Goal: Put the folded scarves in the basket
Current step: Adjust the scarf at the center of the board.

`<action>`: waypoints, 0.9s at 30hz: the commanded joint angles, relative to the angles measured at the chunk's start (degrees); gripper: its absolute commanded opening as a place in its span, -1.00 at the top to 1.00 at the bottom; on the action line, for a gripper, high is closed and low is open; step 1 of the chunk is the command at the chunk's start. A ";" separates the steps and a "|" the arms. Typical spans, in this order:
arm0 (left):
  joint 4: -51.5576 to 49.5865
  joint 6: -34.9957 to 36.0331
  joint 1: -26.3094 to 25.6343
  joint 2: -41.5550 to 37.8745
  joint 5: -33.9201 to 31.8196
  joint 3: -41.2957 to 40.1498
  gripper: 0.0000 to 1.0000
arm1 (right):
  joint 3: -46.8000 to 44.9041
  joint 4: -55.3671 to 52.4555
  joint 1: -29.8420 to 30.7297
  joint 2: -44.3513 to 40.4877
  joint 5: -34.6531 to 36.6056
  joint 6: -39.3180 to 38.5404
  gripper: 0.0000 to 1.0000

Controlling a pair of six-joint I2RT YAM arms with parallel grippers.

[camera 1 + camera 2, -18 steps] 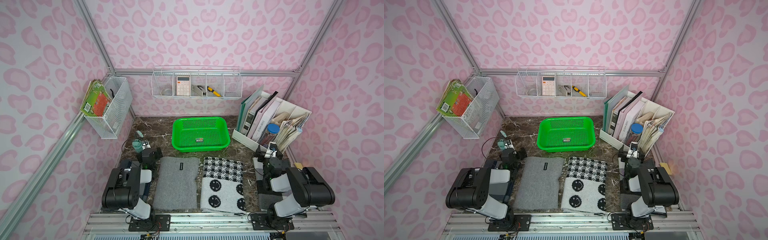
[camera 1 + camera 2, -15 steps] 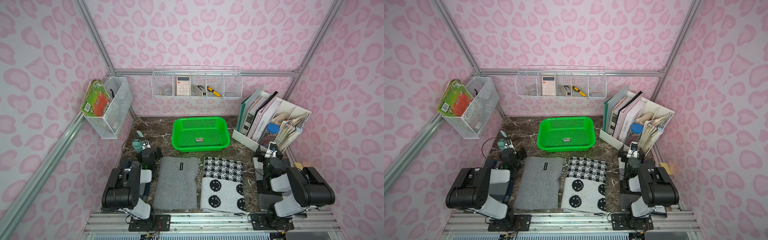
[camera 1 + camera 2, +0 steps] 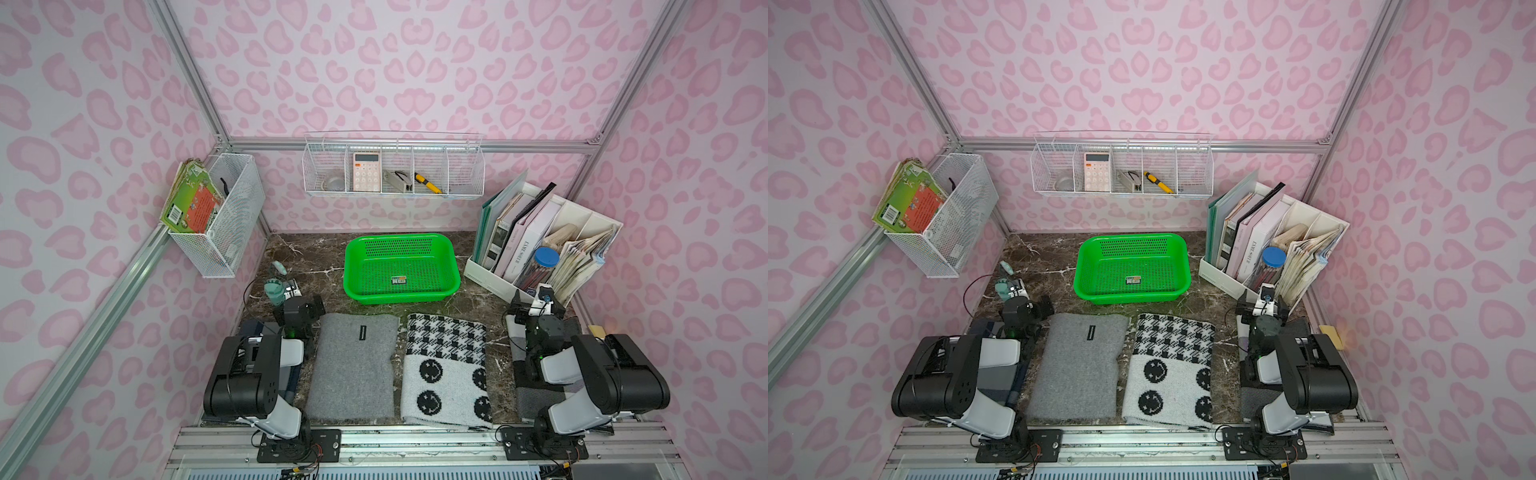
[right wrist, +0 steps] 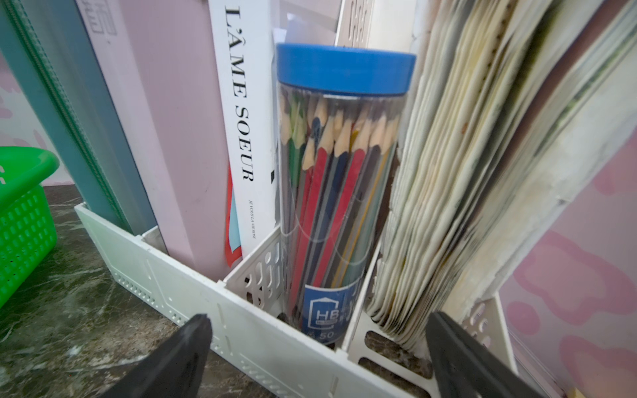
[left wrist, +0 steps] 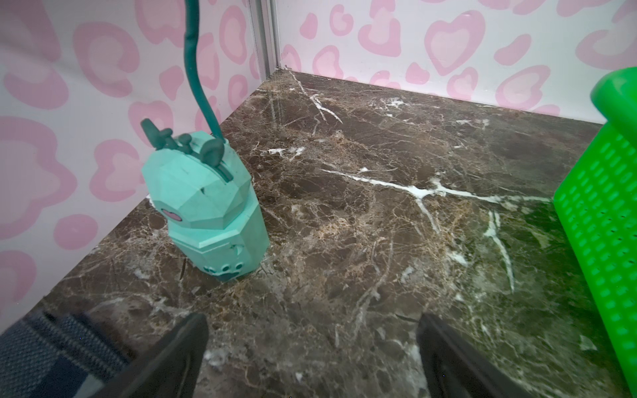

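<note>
Pink heart-print walls [image 3: 415, 62] enclose a brown marble tabletop [image 3: 316, 257].

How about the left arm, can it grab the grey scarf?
Probably yes. The grey scarf lies flat close beside the left gripper, with nothing on it or between them. The gripper is open and empty, but it points away, so it would have to turn first.

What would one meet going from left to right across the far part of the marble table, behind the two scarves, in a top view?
teal gadget → green basket → white file organizer
</note>
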 commanded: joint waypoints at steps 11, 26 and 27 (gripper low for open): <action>1.48 0.88 -1.72 -3.32 -3.06 -1.21 -0.98 | -2.41 -3.58 4.29 -10.60 10.33 -1.27 -1.00; -69.19 -25.94 -3.41 -32.58 -11.18 23.46 -0.98 | 13.51 -63.21 -5.51 -34.57 -6.68 24.08 -1.00; -69.14 -26.39 -3.28 -34.56 -8.36 22.92 -0.98 | 13.56 -64.38 -5.74 -35.90 -7.46 24.51 -1.00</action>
